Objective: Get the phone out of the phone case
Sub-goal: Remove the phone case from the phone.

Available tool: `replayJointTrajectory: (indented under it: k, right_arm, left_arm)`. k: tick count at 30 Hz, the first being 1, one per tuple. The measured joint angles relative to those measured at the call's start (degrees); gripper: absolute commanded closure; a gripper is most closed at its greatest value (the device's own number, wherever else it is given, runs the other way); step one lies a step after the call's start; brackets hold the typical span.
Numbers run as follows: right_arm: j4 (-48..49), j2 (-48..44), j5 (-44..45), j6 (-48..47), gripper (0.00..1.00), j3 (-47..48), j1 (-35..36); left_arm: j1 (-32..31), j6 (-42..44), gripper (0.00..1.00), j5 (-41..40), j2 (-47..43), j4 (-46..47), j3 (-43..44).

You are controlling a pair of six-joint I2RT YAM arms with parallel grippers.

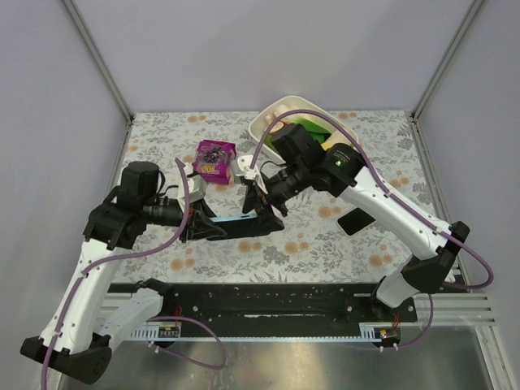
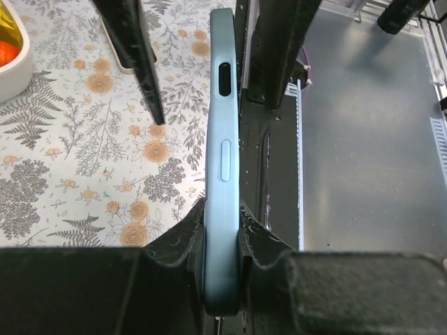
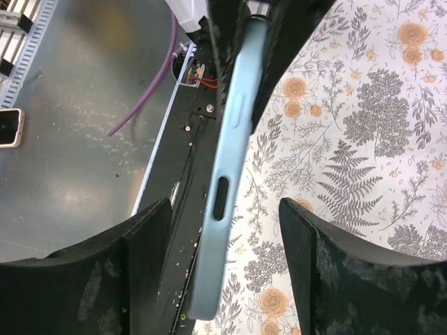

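Note:
The light blue phone case [image 1: 240,220] hangs edge-on above the table's near part, between both arms. My left gripper [image 1: 213,230] is shut on one end of it; in the left wrist view the pads press both faces of the case [image 2: 223,139] at the gripper [image 2: 222,209]. My right gripper [image 1: 258,213] stands open around the other end. In the right wrist view its fingers are well clear of the case [image 3: 234,139] on either side of the gripper [image 3: 225,209]. From these edge-on views I cannot tell whether the phone is inside the case.
A dark flat phone-like slab [image 1: 355,220] lies on the floral cloth at the right. A purple box [image 1: 214,158] and a white tray [image 1: 272,116] with green items stand at the back. The black base rail [image 1: 268,305] runs below the case.

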Motion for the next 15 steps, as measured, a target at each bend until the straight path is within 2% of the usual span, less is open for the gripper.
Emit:
replayJointTrajectory:
  k: [4,9,11,15]
  right_arm:
    - [0.4,2.3,0.0,1.4,0.38,2.3,0.0]
    - [0.4,4.7,-0.1,2.6,0.38,2.4,0.0]
    - [0.4,5.4,-0.1,2.9,0.42,2.3,0.0]
    - [0.8,5.5,-0.1,3.3,0.57,1.3,0.0]
  left_arm:
    - [-2.1,0.7,1.00,-1.7,0.1,-1.1,0.0]
    - [-3.3,0.9,1.00,-3.7,1.6,-1.6,0.9]
    - [-3.5,0.9,1.00,-4.3,2.0,-1.7,1.3]
    - [-4.1,0.9,1.00,-6.1,3.0,-2.0,2.9]
